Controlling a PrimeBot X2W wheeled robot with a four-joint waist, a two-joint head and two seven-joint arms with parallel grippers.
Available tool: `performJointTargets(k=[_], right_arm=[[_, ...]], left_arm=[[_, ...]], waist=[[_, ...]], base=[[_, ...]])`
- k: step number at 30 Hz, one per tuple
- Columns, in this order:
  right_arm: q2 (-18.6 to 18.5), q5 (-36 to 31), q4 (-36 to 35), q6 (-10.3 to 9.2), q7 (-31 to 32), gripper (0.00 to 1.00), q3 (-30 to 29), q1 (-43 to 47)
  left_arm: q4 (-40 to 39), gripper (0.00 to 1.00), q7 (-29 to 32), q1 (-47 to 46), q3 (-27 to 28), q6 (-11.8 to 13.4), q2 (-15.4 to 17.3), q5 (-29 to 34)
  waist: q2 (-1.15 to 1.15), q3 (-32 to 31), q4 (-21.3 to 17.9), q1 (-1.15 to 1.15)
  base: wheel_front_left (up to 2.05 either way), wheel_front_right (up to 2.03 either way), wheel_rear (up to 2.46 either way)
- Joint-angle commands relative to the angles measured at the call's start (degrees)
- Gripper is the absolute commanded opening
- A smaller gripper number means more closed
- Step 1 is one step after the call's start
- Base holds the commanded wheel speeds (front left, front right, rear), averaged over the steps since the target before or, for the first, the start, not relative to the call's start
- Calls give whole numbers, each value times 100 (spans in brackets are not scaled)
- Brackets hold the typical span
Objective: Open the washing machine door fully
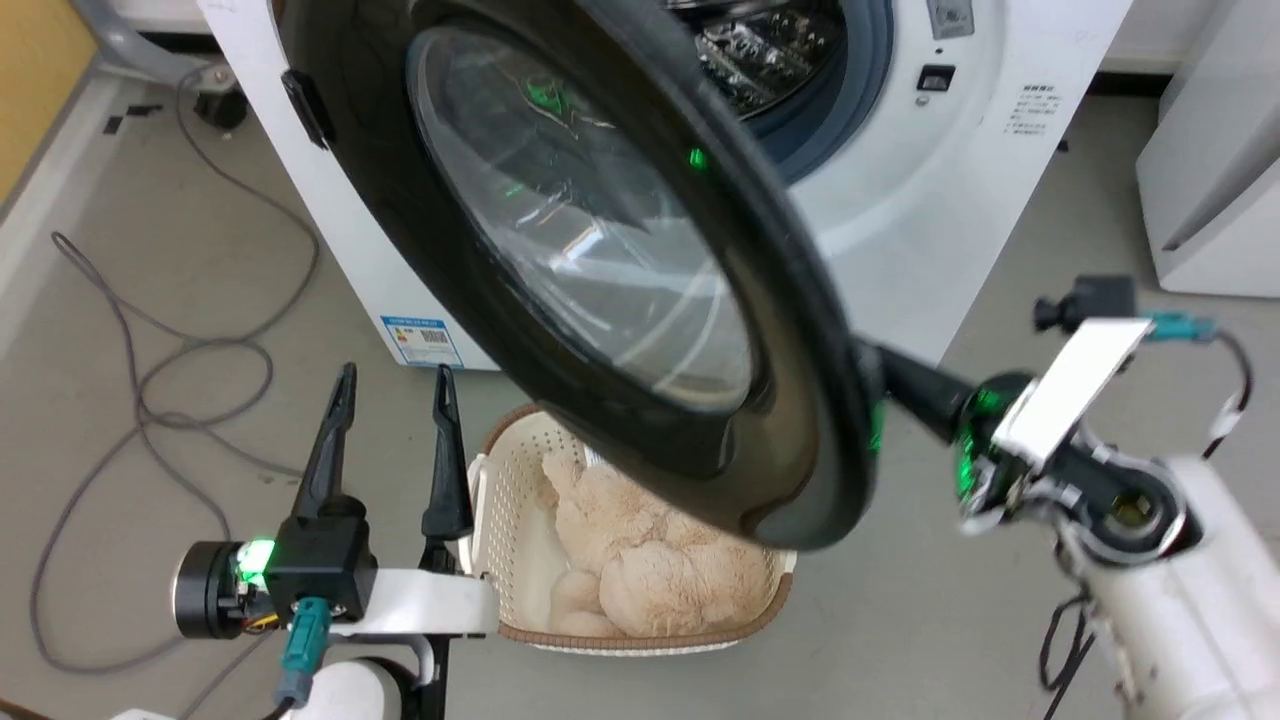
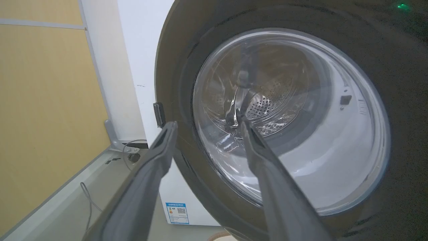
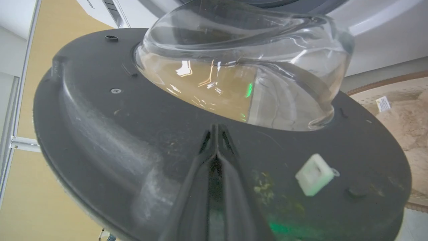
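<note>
The washing machine door (image 1: 600,250) stands swung partway out from the washing machine (image 1: 960,200). The right gripper (image 3: 216,130) has its 2 fingers pressed together, gripping nothing, tips against the door's dark inner face just below the glass bowl. The left gripper (image 1: 395,372) gapes wide and empty, facing the door's outer side

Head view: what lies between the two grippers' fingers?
The black-ringed glass washing machine door, and below it a cream perforated basket holding a beige plush toy; head view shows both.

Grey floor (image 1: 900,620) carries washing machine (image 1: 960,200), basket (image 1: 500,480) and cables (image 1: 137,400).
</note>
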Motion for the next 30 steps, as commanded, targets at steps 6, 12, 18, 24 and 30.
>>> performJointTargets(k=[6,12,18,24,30], right_arm=[[233,35,-613,6,104,0,231,709],[405,31,-1056,6,156,0,439,1250],[535,-45,-1354,6,194,0,687,1700],[638,-162,-1529,6,89,0,837,1979],[642,-526,-1802,6,-533,0,686,2165]], left_arm=[[100,100,-30,196,5,8,5,63],[187,100,-30,324,20,14,5,64],[248,100,-30,428,42,20,10,76],[288,100,-30,493,48,39,9,79],[343,100,-30,589,50,58,9,67]], waist=[[0,-198,4,0],[0,-381,20,0],[0,-519,32,0],[0,-597,34,0],[0,-739,-6,0]], base=[[0,0,0],[0,0,0],[0,0,0],[0,0,0],[0,0,0]])
